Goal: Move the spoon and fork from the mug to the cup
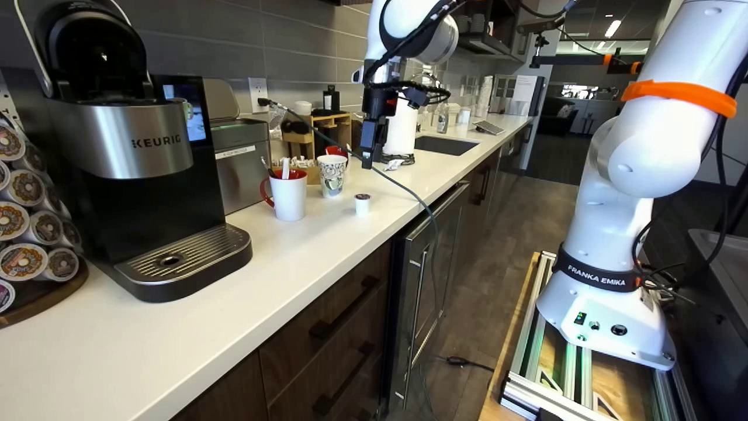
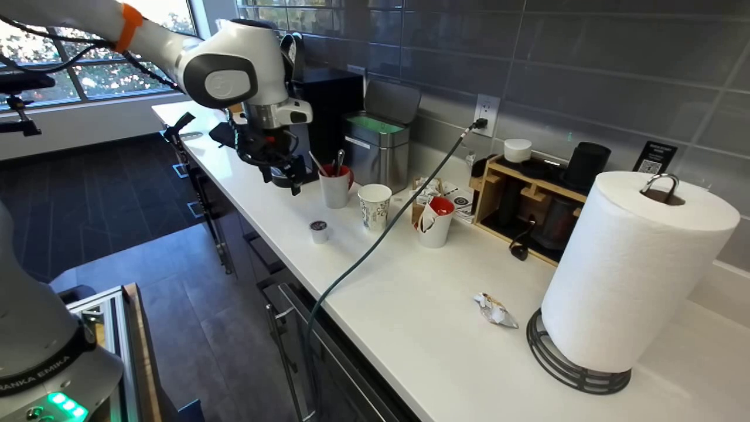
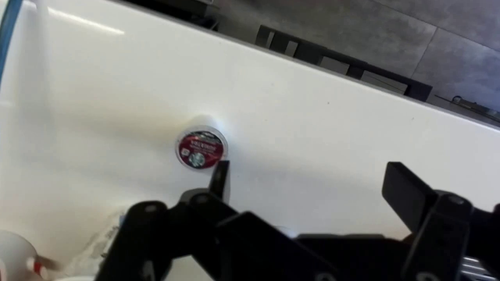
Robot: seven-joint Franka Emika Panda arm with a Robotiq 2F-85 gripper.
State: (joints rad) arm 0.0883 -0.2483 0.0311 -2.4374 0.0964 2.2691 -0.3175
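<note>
A white mug with red inside and red handle stands on the counter in both exterior views. Two utensil handles stick out of it; which is spoon or fork I cannot tell. A patterned paper cup stands beside the mug, also in both exterior views. Its edge shows behind a finger in the wrist view. My gripper is open and empty above the counter. In an exterior view the gripper appears left of the mug, nearer the counter's front edge.
A coffee pod stands on the counter. A second red-lined white cup stands past the paper cup. A green cable crosses the counter. A coffee machine, metal bin and paper towel roll stand nearby.
</note>
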